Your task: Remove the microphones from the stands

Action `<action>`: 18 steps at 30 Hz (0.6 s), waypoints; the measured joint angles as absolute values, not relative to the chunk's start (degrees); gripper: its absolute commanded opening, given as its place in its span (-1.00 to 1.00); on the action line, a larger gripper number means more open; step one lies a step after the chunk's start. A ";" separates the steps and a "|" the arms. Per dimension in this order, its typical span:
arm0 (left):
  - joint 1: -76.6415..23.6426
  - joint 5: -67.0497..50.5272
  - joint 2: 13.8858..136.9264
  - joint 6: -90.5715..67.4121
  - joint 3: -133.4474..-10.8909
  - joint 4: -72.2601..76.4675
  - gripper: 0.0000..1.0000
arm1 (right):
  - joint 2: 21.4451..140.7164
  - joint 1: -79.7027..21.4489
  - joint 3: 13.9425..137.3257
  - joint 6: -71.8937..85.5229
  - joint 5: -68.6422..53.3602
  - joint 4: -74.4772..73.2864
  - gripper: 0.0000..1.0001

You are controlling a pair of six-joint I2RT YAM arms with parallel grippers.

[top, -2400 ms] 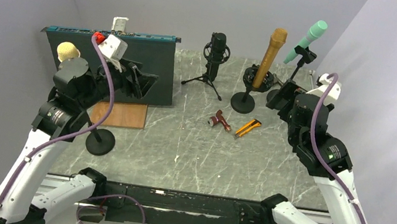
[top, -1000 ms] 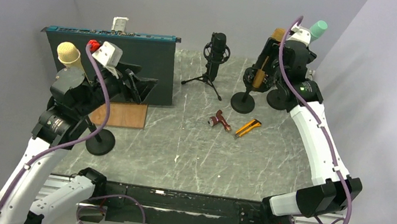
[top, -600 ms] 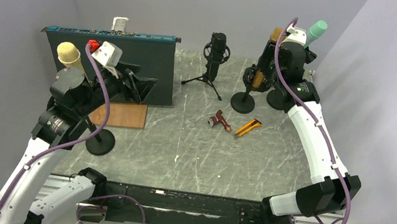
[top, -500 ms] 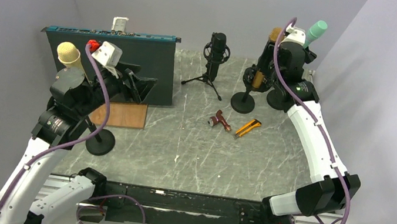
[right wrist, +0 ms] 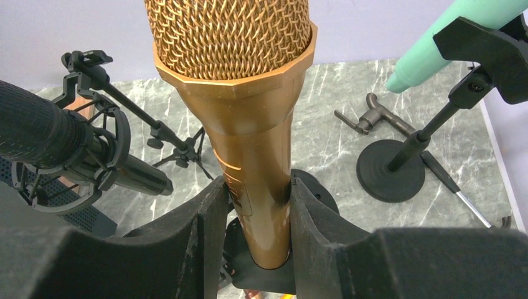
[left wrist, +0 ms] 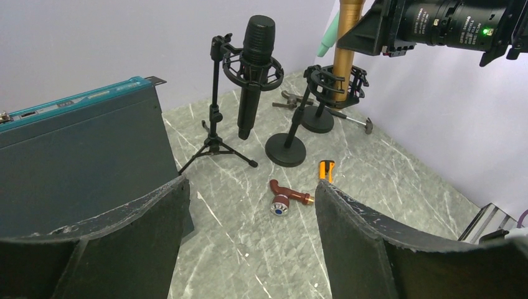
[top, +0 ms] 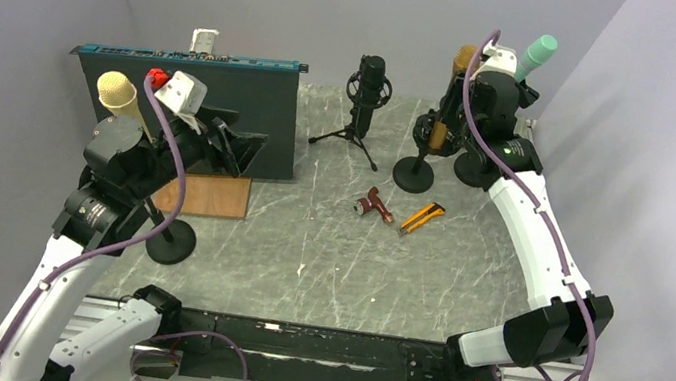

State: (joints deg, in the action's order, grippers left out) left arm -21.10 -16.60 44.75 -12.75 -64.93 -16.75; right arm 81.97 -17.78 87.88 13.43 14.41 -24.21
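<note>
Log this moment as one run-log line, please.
right gripper: shut on gold microphone | gold microphone: seated in stand | left gripper: open, empty

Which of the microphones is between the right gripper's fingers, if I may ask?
The copper microphone; the right gripper grips its body, while the others stand free.

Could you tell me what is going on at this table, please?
The right gripper is clamped on the gold microphone, just above the shock mount of its stand. The microphone sits in the mount, not yet lifted out. The left gripper hangs open and empty over the left side of the table.
</note>
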 measured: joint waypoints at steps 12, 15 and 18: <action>-21.10 -16.60 44.95 -12.80 -64.93 -16.78 0.55 | 79.46 -17.80 88.92 10.02 12.95 -24.64 -1.00; -21.10 -16.60 45.32 -12.86 -64.93 -16.78 0.55 | 78.61 -17.80 89.03 9.41 12.88 -24.27 -1.00; -21.10 -16.62 45.89 -12.99 -64.93 -16.84 0.56 | 77.80 -17.80 89.12 8.58 12.84 -23.92 -1.00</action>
State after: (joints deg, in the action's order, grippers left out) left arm -21.10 -16.62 45.89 -12.99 -64.93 -16.84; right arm 77.80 -17.80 89.12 8.58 12.84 -23.92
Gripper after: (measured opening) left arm 0.776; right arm 0.399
